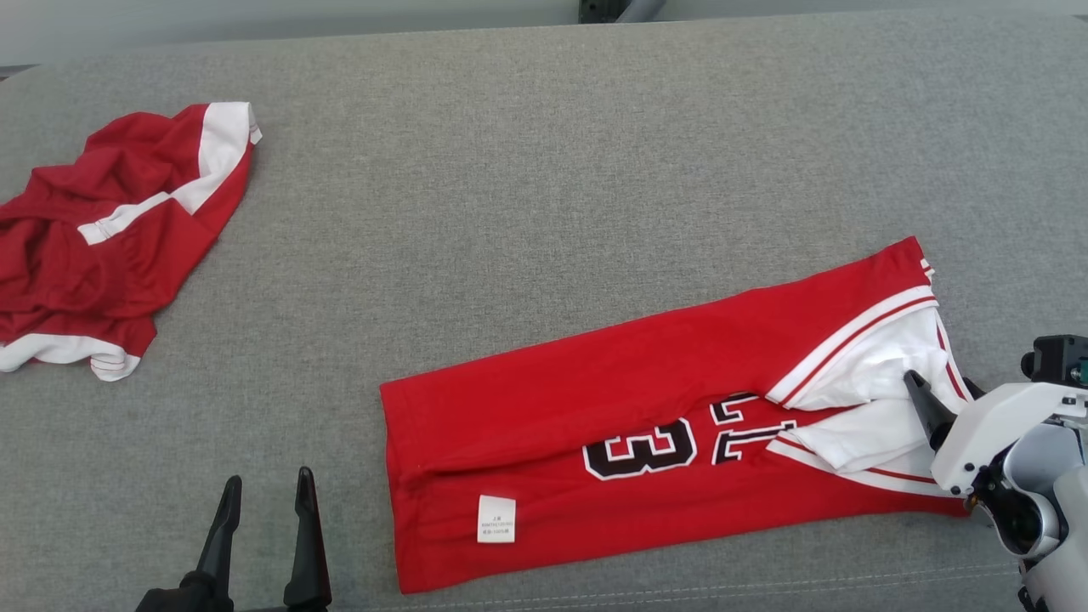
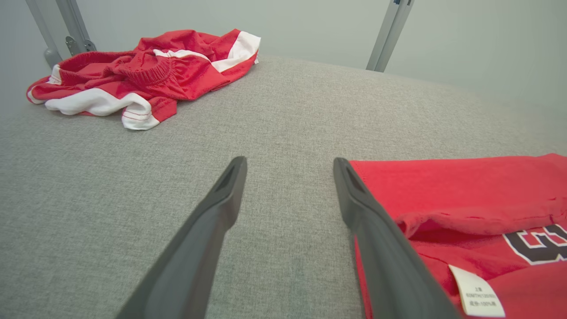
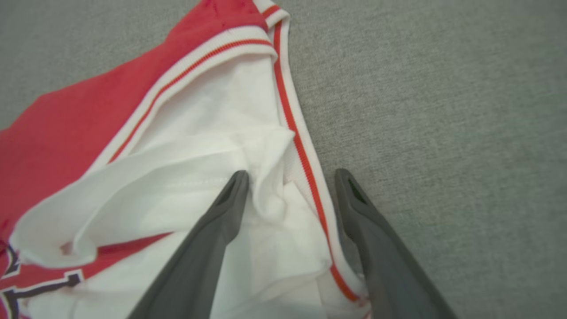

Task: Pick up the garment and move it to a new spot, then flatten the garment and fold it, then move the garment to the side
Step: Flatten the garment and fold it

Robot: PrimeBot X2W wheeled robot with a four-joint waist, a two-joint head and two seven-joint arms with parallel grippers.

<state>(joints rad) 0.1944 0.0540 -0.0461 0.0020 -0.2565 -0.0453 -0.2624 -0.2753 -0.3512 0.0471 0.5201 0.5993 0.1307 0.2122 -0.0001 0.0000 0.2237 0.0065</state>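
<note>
Grey cloth [image 1: 544,170], folded red jersey [image 1: 544,399], right fingers [image 3: 212,239] spread astride trim [image 3: 303,155]

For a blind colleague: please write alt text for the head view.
A red jersey, folded into a long strip with black numbers showing, lies on a grey fabric surface. The open right gripper is at its white-trimmed end, the open left gripper near the other; a crumpled red garment lies at upper left.

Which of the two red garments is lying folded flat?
The numbered jersey on the right; the red-and-white shorts at far left lie crumpled in a heap.
</note>
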